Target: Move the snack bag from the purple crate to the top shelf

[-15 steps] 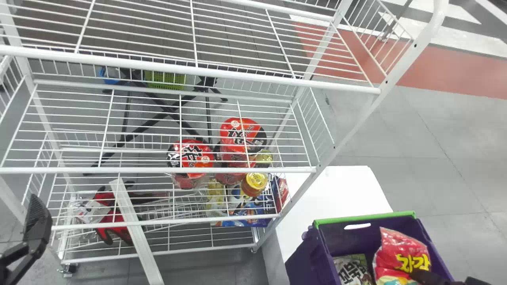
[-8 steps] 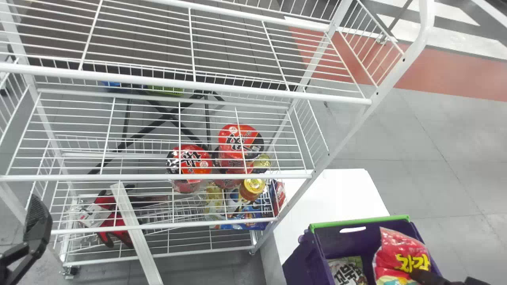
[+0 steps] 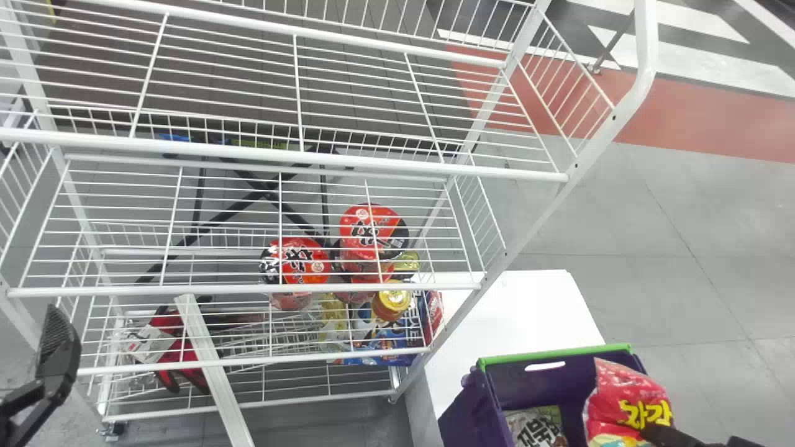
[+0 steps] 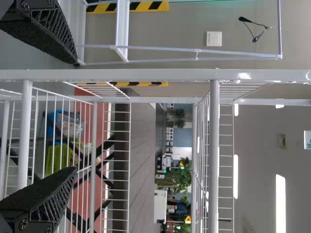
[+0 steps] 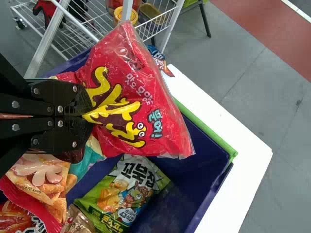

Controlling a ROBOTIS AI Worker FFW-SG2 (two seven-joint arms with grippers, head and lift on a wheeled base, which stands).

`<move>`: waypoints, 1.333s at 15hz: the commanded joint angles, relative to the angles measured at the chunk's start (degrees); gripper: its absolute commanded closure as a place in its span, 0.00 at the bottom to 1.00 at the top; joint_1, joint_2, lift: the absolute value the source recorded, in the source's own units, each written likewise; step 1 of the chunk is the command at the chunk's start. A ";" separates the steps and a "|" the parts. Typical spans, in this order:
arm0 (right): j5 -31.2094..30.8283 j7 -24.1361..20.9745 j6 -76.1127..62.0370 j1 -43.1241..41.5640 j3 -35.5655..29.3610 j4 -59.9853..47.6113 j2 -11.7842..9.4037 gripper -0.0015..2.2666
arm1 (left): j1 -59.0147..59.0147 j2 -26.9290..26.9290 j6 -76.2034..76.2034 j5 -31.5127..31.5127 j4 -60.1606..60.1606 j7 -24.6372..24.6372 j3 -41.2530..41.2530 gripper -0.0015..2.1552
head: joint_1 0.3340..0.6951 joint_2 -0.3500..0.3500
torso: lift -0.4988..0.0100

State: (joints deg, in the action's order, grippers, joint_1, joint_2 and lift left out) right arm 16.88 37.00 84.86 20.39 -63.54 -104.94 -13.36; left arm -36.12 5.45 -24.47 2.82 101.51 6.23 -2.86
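At the lower right of the head view, a glossy red plastic snack bag (image 3: 627,397) sits at the green-rimmed purple crate (image 3: 553,355), pinched by the black right gripper (image 5: 91,116). The black left gripper (image 4: 76,116), lower left, is spread. The bag looks light, slippery and crushable; best gripped gently by loose film.

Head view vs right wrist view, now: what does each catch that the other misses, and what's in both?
Head view only: the rack's top shelf and curved corner post.

Right wrist view only: an orange snack pack and a brown packet in the crate.

Both: the right gripper holding the red snack bag, the purple crate with its green rim, a green-and-white packet inside, the white table and red gloves low on the rack.
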 commanded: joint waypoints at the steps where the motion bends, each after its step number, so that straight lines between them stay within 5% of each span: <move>1: 0.18 0.01 0.00 0.00 0.00 0.09 0.00 1.00 | 0.00 0.00 0.00 0.00 0.01 0.01 -0.04 0.00 | 1.00 0.00 | 0.56; 20: 1.85 0.18 -0.17 0.79 0.00 0.35 0.97 1.00 | 0.53 0.27 0.17 0.87 -0.08 -0.52 0.05 0.00 | 1.00 0.00 | 0.71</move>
State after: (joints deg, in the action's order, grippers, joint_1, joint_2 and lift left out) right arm 18.67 37.17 84.87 21.18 -63.67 -104.69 -12.45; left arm -35.63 5.75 -24.47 3.68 101.37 5.78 -2.77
